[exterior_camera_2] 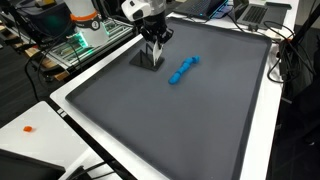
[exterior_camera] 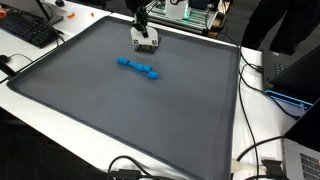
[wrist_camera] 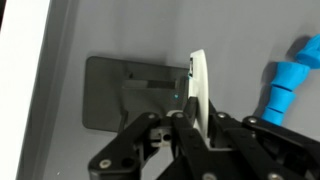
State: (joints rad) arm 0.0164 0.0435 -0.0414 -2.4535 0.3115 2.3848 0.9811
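My gripper (exterior_camera: 146, 38) is low over the far part of a dark grey mat (exterior_camera: 120, 115). It is shut on a thin white flat piece (wrist_camera: 198, 88), held upright and seen edge-on in the wrist view. The piece also shows in an exterior view (exterior_camera: 147, 43). In an exterior view the gripper (exterior_camera_2: 153, 52) stands near the mat's far left edge. A blue chain-like toy (exterior_camera: 138, 68) lies flat on the mat, a short way from the gripper, and shows in both exterior views (exterior_camera_2: 183, 70). In the wrist view the toy (wrist_camera: 288, 80) is at the right edge.
The mat (exterior_camera_2: 190, 125) covers a white table (exterior_camera_2: 25, 120). A black keyboard (exterior_camera: 30, 30) lies off the mat. A laptop (exterior_camera: 300, 70) and cables (exterior_camera: 262, 150) are at one side. Electronics (exterior_camera_2: 75, 45) stand beyond the mat edge. A small orange bit (exterior_camera_2: 30, 128) lies on the table.
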